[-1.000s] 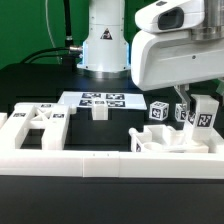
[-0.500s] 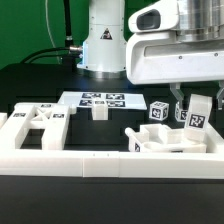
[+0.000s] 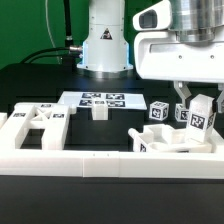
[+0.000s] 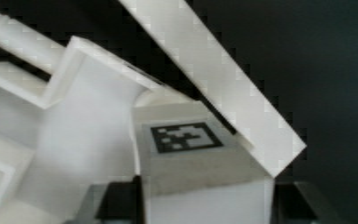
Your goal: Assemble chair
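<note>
My gripper (image 3: 200,103) hangs at the exterior view's right, shut on an upright white chair post (image 3: 204,120) with a marker tag on its face. The post's foot stands at the white chair seat part (image 3: 165,142) lying on the table; whether it is seated there is hidden. The wrist view shows the tagged post (image 4: 185,138) between my dark fingers (image 4: 131,205), with white slabs (image 4: 96,110) of the chair beyond it. A ladder-like white chair part (image 3: 35,125) lies at the exterior view's left. A tagged white block (image 3: 158,110) stands just behind the seat part.
The marker board (image 3: 100,98) lies flat at the back, in front of the arm's base (image 3: 105,50). A small white piece (image 3: 98,111) stands at its near edge. A long low white border wall (image 3: 70,160) runs along the front.
The wrist turned in place. The held post and the seat part under it stayed roughly in place. The grip stayed the same.
</note>
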Controlling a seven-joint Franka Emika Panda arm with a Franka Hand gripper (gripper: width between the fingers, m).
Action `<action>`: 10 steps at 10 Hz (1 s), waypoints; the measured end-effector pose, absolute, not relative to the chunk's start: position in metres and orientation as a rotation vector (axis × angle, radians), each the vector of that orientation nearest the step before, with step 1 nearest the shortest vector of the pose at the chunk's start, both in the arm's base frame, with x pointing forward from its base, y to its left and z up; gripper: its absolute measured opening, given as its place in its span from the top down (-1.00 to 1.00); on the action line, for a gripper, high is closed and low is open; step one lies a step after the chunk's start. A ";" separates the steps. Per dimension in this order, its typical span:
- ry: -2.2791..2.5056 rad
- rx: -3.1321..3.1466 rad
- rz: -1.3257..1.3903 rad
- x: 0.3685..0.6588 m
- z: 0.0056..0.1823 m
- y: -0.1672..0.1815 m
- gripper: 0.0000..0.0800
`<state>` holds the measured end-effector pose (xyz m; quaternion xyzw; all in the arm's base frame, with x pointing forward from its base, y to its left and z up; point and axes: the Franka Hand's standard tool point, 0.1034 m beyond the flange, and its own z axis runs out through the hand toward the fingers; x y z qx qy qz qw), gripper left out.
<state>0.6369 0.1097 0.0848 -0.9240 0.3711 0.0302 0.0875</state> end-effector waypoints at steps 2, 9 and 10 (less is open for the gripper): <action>1.455 -2.563 0.106 0.634 0.084 0.111 0.24; 1.910 -2.228 0.118 0.631 0.084 0.117 -0.06; 1.857 -2.270 0.112 0.631 0.084 0.117 -0.40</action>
